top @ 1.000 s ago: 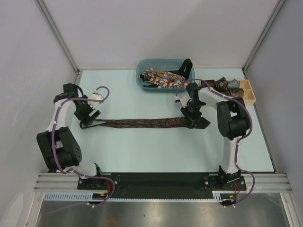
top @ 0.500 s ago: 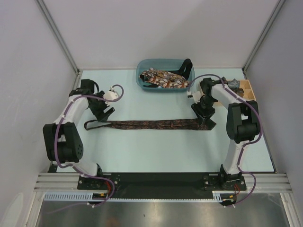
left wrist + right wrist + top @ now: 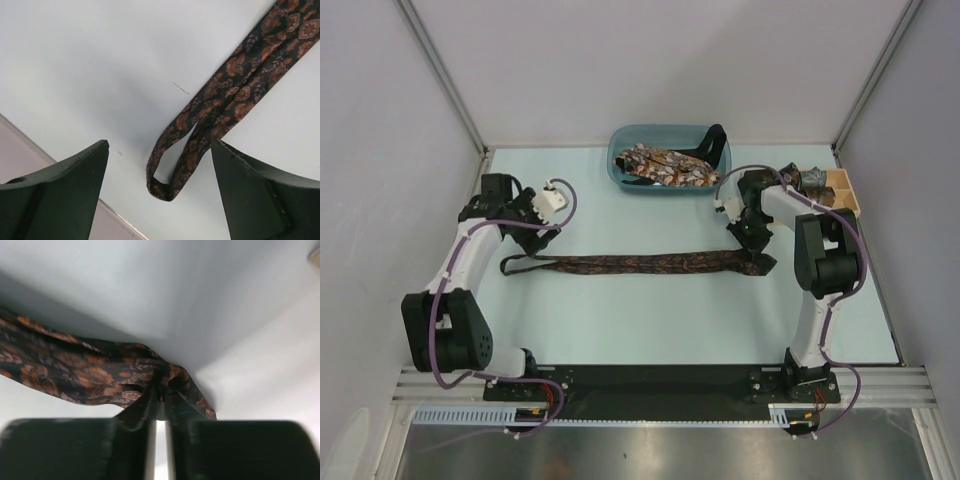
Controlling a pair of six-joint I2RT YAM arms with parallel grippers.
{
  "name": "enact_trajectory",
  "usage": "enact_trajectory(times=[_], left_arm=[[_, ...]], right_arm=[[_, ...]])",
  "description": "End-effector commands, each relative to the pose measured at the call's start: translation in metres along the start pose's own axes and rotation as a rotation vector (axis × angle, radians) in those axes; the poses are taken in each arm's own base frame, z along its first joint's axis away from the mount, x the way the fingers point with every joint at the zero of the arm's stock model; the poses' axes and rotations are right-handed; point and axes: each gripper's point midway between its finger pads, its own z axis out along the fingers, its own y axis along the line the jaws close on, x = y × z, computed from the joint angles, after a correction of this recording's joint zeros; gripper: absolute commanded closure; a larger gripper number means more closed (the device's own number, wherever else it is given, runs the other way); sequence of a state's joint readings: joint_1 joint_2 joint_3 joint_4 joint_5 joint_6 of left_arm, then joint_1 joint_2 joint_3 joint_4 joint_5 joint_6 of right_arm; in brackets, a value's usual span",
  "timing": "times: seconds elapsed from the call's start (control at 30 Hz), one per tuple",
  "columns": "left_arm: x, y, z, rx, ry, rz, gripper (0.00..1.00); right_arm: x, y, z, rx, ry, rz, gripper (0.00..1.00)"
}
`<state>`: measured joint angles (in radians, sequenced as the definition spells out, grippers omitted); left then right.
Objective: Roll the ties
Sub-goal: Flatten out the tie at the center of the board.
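On the surface, just nearer than the blue tub, the brown patterned tie was seen from above, laid flat in one long strip with its ends reaching out past both sides of the tub. The left gripper was held above the end left of the tub. The right gripper was lowered onto the wide end right of the tub. More ties were heaped inside the tub, and finished coils were set in a wooden tray further right of it.

In the left wrist view, the fingers were spread wide and empty. The folded-over narrow end was left lying untouched on the surface below the gap.

In the right wrist view, the fingers were clenched almost together, and a bunched fold of the wide end was pinched between them.

The step in hand was judged to be the pulling of the tie to the right by the wide end. It would be done well if the strip were kept straight and flat, so that the coil can later be kept tight and even-sided. A skewed first turn would likely be carried on into a cone. The narrow end could be steadied by the left fingers so that the strip is not dragged askew.
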<state>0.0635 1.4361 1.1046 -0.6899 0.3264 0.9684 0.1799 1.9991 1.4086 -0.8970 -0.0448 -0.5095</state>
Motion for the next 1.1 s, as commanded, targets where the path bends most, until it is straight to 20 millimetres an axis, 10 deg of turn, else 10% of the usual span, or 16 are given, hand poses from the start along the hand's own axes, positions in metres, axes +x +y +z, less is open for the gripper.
enact_trajectory(times=[0.0, 0.47, 0.6, 0.73, 0.9, 1.07], left_arm=[[-0.021, 0.011, -0.018, -0.071, -0.112, -0.004, 0.12], [-0.065, -0.011, -0.027, -0.007, -0.279, 0.074, 0.08], [-0.085, -0.014, -0.045, -0.038, -0.354, 0.115, 0.01], [-0.112, -0.029, -0.068, 0.001, -0.492, 0.090, 0.00], [-0.144, -0.069, -0.072, 0.176, -0.613, 0.154, 0.01], [-0.185, -0.005, -0.108, -0.117, -0.636, 0.167, 0.01]], right_arm=[[0.033, -0.016, 0.017, 0.056, 0.070, -0.015, 0.95], [0.149, -0.128, -0.024, 0.166, 0.118, 0.168, 1.00], [0.162, -0.124, -0.042, 0.098, 0.125, 0.176, 0.60], [0.135, -0.099, -0.080, -0.003, -0.011, 0.167, 0.24], [0.076, -0.052, -0.116, -0.112, -0.167, 0.075, 0.18], [0.021, -0.007, -0.141, -0.198, -0.294, 0.003, 0.18]])
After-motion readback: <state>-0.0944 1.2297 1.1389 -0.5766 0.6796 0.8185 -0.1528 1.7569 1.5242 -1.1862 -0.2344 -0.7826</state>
